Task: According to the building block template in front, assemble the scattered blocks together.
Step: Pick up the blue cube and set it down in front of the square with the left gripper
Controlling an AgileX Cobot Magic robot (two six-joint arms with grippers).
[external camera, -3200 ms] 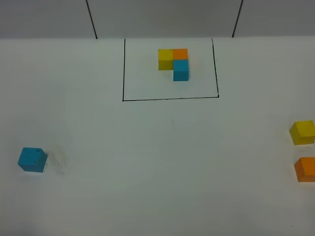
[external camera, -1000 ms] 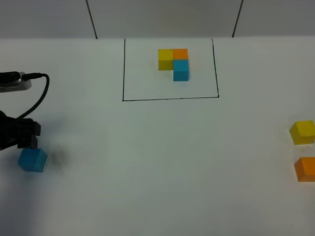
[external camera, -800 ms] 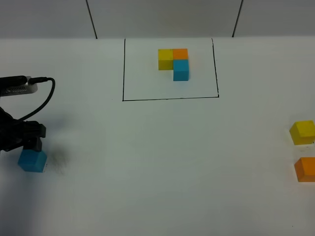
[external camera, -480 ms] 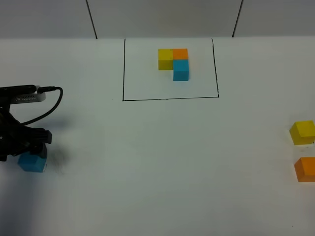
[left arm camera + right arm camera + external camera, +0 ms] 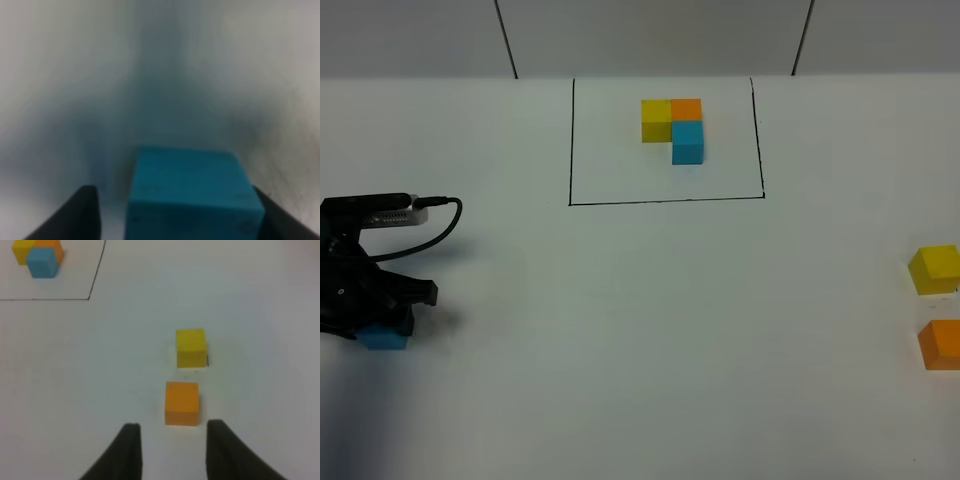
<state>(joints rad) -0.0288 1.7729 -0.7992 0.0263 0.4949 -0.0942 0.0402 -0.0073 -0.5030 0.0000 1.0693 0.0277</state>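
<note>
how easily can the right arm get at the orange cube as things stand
Likely yes, easily: the orange cube sits just ahead of the right tool, in line with its gap; the yellow cube lies beyond it, apart.

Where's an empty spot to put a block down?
The big bare patch is the middle of the table, between the black frame, the left gripper at the blue cube, and the yellow cube and orange cube on the right. Inside the frame, left of the template, is bare too. Tight: beside those cubes.
</note>
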